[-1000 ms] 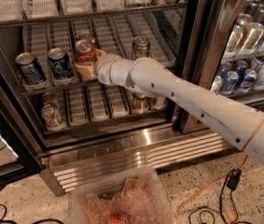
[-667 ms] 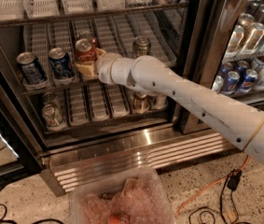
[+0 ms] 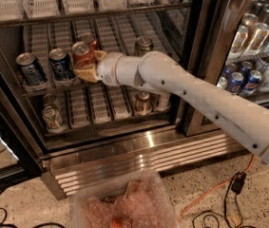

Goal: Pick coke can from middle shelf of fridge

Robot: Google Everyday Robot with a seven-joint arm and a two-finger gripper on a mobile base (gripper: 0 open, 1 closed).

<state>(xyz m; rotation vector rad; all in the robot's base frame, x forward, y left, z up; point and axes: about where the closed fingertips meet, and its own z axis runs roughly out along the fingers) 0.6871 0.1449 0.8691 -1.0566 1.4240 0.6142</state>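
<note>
The coke can (image 3: pixel 81 56), red with a silver top, stands at the front of the middle shelf (image 3: pixel 100 82) of the fridge (image 3: pixel 124 148). My gripper (image 3: pixel 89 64) is at the end of the white arm that reaches in from the right. Its tan fingers (image 3: pixel 85 74) are closed around the can's right side and base. A second red can (image 3: pixel 91 38) stands just behind it in the same lane, partly hidden.
Two blue Pepsi cans (image 3: pixel 29 69) (image 3: pixel 60 63) stand left of the coke can. A green-gold can (image 3: pixel 143 45) is behind my arm. More cans (image 3: pixel 53 117) sit on the lower shelf. A plastic bin (image 3: pixel 124 203) and cables (image 3: pixel 210 194) lie on the floor.
The gripper and the coke can have shifted slightly left and toward the shelf front. The red can behind now shows more.
</note>
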